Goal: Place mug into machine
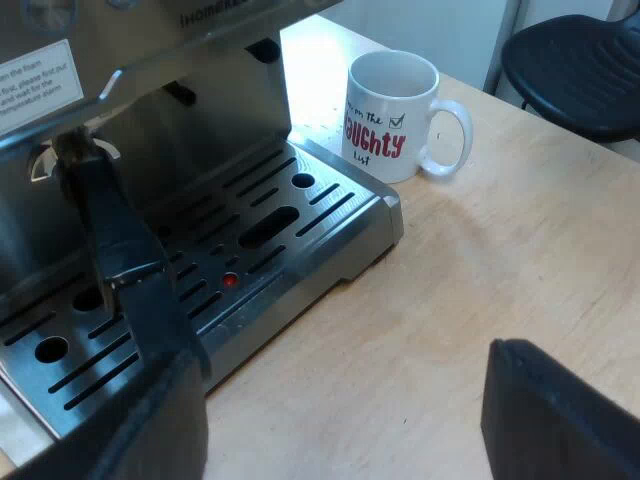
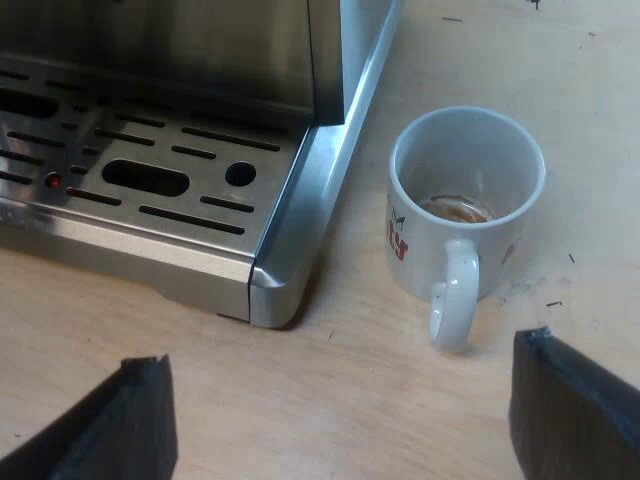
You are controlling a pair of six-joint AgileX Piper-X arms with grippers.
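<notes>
A white mug [image 1: 390,115] with red lettering stands upright on the wooden table, just off the corner of the espresso machine's drip tray [image 1: 330,215]. The right wrist view looks down into the mug [image 2: 465,200]: brown residue at its bottom, its handle [image 2: 455,300] pointing toward my right gripper. My right gripper [image 2: 345,420] is open a short way from the mug handle, holding nothing. My left gripper [image 1: 330,430] is open over the table beside the tray's edge, holding nothing. A dark holder handle [image 1: 115,240] sticks out from the machine's front, over the tray.
The slotted metal drip tray [image 2: 290,240] has a small red marker [image 2: 52,181] among its slots. A black chair seat [image 1: 580,70] stands beyond the table edge behind the mug. Bare wooden table [image 1: 480,260] lies between my grippers and the mug.
</notes>
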